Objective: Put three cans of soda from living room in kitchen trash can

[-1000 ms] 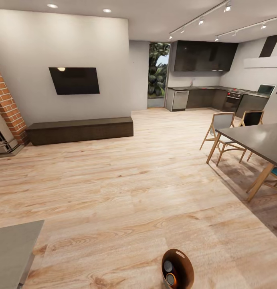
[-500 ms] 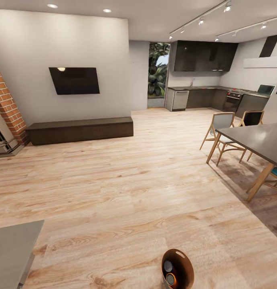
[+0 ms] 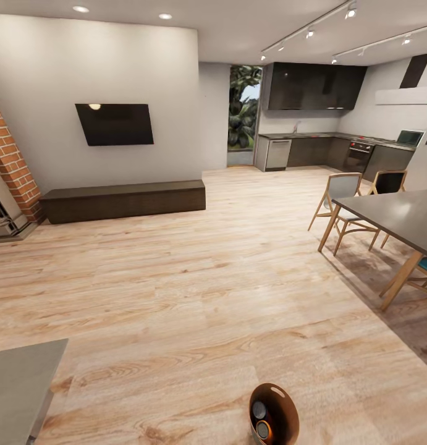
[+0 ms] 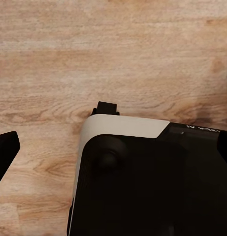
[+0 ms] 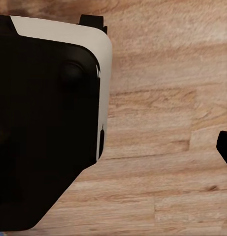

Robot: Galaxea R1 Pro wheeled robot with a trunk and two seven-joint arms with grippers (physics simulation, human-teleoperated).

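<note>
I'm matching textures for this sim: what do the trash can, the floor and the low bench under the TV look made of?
Trash can: glossy copper-brown, probably metal, judging by its sheen. Floor: light wood planks with visible grain. Bench: dark, matte wood, apparently.

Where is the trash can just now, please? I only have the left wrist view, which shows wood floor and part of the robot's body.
Observer: In the head view the trash can sits on the wood floor at the bottom edge, close in front of the robot.
Operator: Thank you. Are any cans in it?
Observer: Two silver can tops show inside it; I cannot tell about a third.
Operator: And where is the kitchen?
Observer: The kitchen lies far off at the back right, beyond the dining table.
</note>
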